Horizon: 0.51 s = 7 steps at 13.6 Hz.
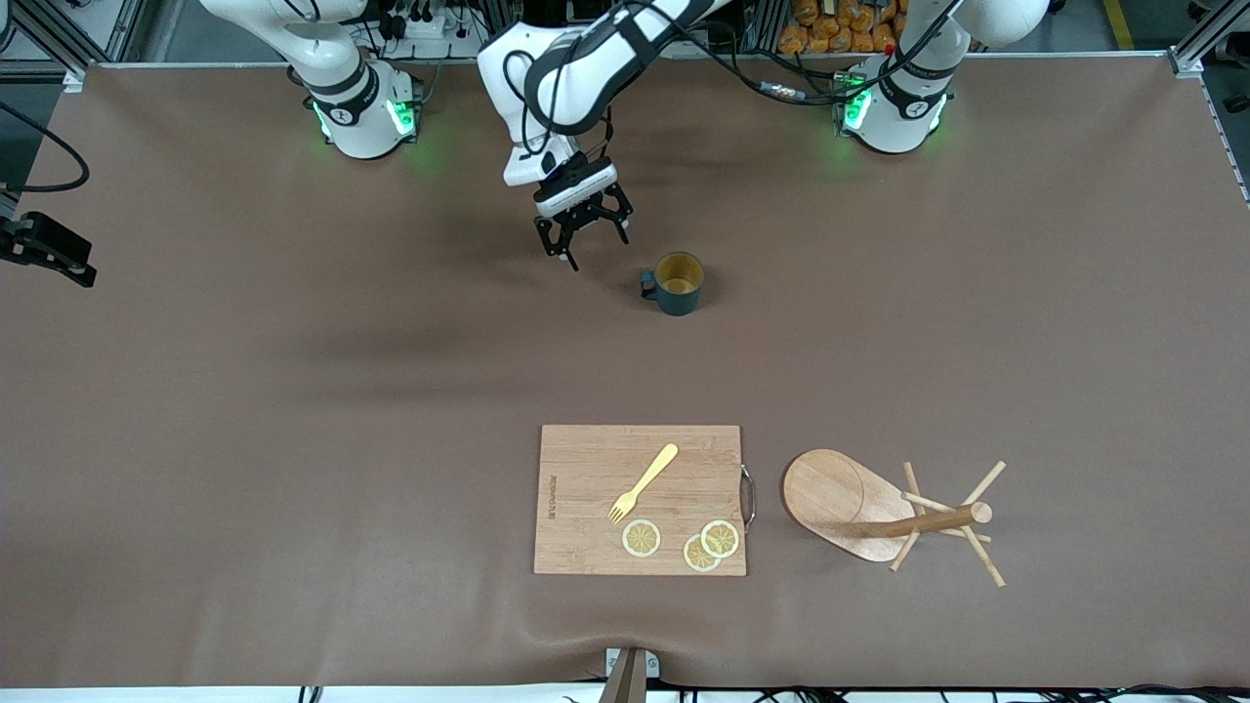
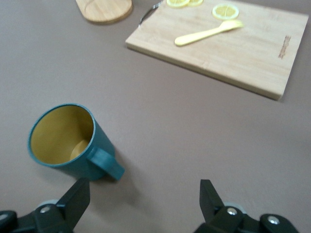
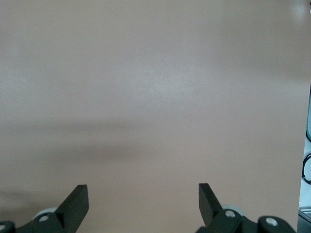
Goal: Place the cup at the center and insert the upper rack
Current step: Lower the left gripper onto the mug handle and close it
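Note:
The dark teal cup (image 1: 678, 283) stands upright on the brown table, its handle toward the right arm's end. In the left wrist view the cup (image 2: 68, 141) shows its yellowish inside. My left gripper (image 1: 583, 234) is open and empty, just beside the cup on its handle side; in its own view (image 2: 143, 187) bare table lies between the fingers. The wooden mug tree (image 1: 879, 513) lies tipped on its side near the front camera, and its oval base (image 2: 104, 8) shows in the left wrist view. My right gripper (image 3: 143, 191) is open over bare table and shows partly at the left edge of the front view.
A rectangular wooden cutting board (image 1: 640, 500) lies beside the mug tree, toward the right arm's end, with a yellow fork (image 1: 645, 481) and three lemon slices (image 1: 642, 538) on it. The board also shows in the left wrist view (image 2: 233, 48). My black right gripper juts in at the table's edge.

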### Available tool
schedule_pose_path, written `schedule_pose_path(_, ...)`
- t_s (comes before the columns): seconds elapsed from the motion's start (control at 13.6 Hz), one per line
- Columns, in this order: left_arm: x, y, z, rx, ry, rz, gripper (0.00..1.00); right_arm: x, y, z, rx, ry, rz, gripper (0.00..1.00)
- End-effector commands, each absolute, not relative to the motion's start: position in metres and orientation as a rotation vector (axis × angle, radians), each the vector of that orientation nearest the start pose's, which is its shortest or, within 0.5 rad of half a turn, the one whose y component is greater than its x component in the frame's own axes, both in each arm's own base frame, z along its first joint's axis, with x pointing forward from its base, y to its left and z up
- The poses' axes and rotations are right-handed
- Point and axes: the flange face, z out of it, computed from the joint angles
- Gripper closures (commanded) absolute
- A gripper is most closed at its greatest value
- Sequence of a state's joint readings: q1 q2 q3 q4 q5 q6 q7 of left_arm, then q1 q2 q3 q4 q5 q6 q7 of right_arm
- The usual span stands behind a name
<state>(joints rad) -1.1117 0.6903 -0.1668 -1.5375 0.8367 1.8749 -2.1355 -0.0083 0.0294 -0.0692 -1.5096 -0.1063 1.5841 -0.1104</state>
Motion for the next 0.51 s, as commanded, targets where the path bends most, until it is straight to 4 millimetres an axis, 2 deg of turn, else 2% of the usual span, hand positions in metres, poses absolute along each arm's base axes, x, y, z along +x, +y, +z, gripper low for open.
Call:
schedule_pose_path(0.0,0.266,-0.624,0.226,-2.652,-0.621,-1.062,0.0,0.565,-0.052,0.665,-3.296,-0.087,-0.115,0.0)
schedule_pose_path(0.07,0.26,-0.623,0.214,-2.641,-0.577,-1.08,0.0,0.566,-0.054,0.666,-3.291,-0.065,-0.126,0.0)
schedule_pose_path(0.29,0.243,-0.615,0.155,-2.539,-0.43,-1.23,0.0,0.565,-0.05,0.671,-3.261,-0.051,-0.158,0.0)
schedule_pose_path(0.44,0.246,-0.608,0.149,-2.472,-0.462,-1.297,0.0,0.563,-0.053,0.672,-3.209,-0.032,-0.162,0.0)
